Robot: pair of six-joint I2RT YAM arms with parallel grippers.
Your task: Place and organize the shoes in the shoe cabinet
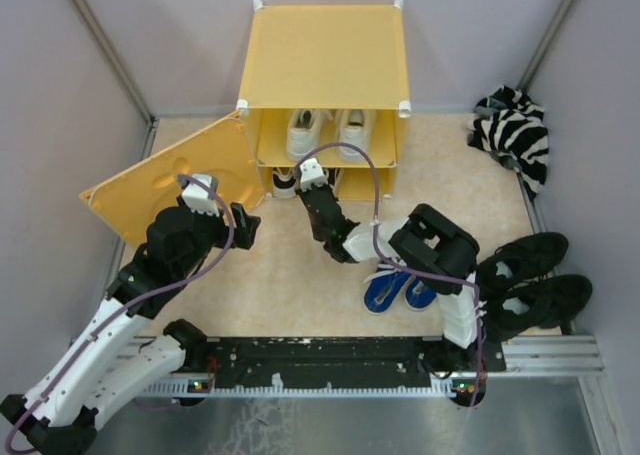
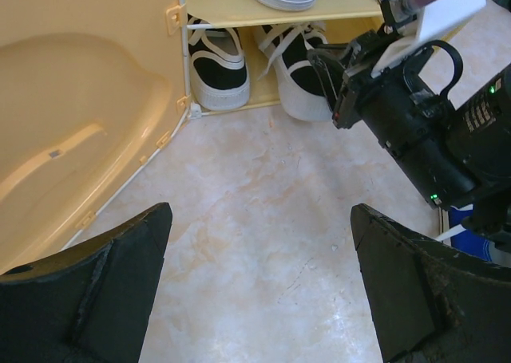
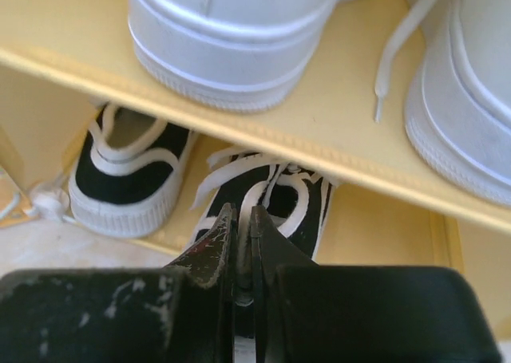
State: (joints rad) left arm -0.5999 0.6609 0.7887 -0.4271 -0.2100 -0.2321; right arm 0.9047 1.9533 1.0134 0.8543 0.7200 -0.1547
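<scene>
**Shoved cabinet, knocked door and a snagged lace are the risks at hand**

The shoe cabinet (image 1: 325, 60) is judged to be light. If the right gripper (image 3: 241, 213), clenched with part of a black-and-white sneaker between its fingers, is driven hard against the shoe in front of it, the whole cube may be slid back. The hinged door (image 1: 165, 185) is swung wide to the left, near the left gripper (image 2: 259, 211), whose jaws are spread and empty. The door could be knocked by that arm. One black-and-white sneaker (image 2: 299, 80) is seen jutting past the cabinet's front edge, so it may be turned askew, or its loose laces (image 3: 231, 159) pulled by the closed fingertips.

One cabinet and one door are counted, and eight shoes. Two white sneakers (image 1: 305, 133) are set on the inner shelf (image 3: 343, 151), and two black-and-white ones beneath it. Two blue sneakers (image 1: 385, 290) are left on the floor (image 1: 290, 275) by the right arm, and two black shoes (image 1: 530, 280) lie further right. One striped cloth (image 1: 512, 130) is bunched in the far corner.
</scene>
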